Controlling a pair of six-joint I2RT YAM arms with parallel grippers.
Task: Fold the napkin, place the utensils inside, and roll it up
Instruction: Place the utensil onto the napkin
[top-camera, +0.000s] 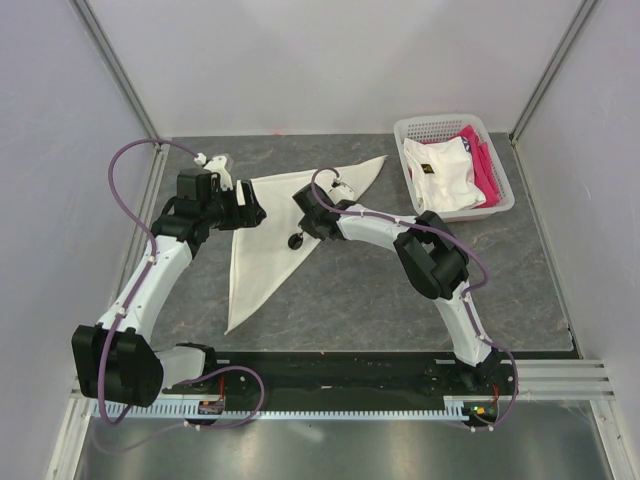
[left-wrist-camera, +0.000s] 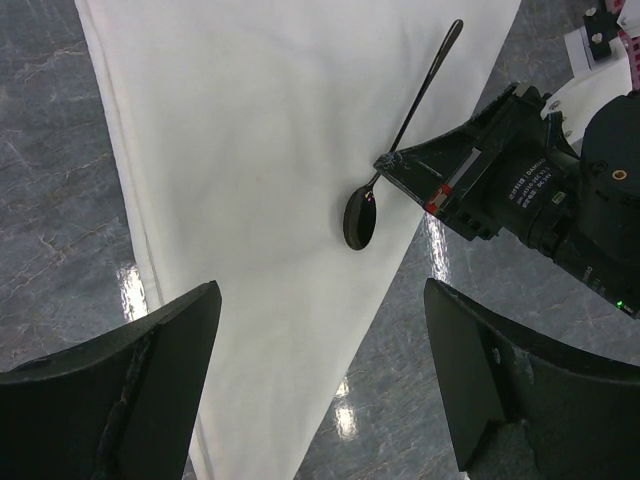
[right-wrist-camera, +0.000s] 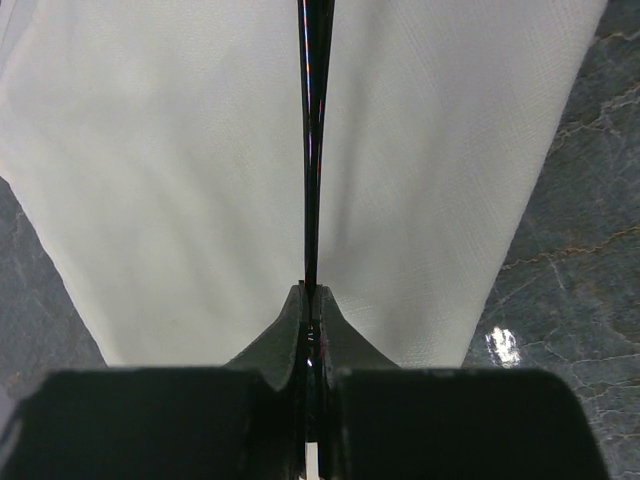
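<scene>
Grey marbled counter (top-camera: 400, 300) carries the folded napkin (top-camera: 262, 240) mid-frame. Reaching in from the right, the right gripper (left-wrist-camera: 392, 160) pinches the spoon (left-wrist-camera: 360, 220) above it; the left gripper (left-wrist-camera: 322, 300) hovers spread wide, empty.

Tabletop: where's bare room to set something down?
Bare grey stone tabletop between white plastic basket and right arm; strip between cream cloth napkin and arm bases. Crowded: left gripper and right gripper, shut on slim black spoon, over napkin.

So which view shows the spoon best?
Left wrist: nearly the whole spoon shows over the napkin, bowl to handle tip, pinched by the right pincer. Right wrist shows only its handle, edge-on. Top external shows just the dark bowl.
</scene>
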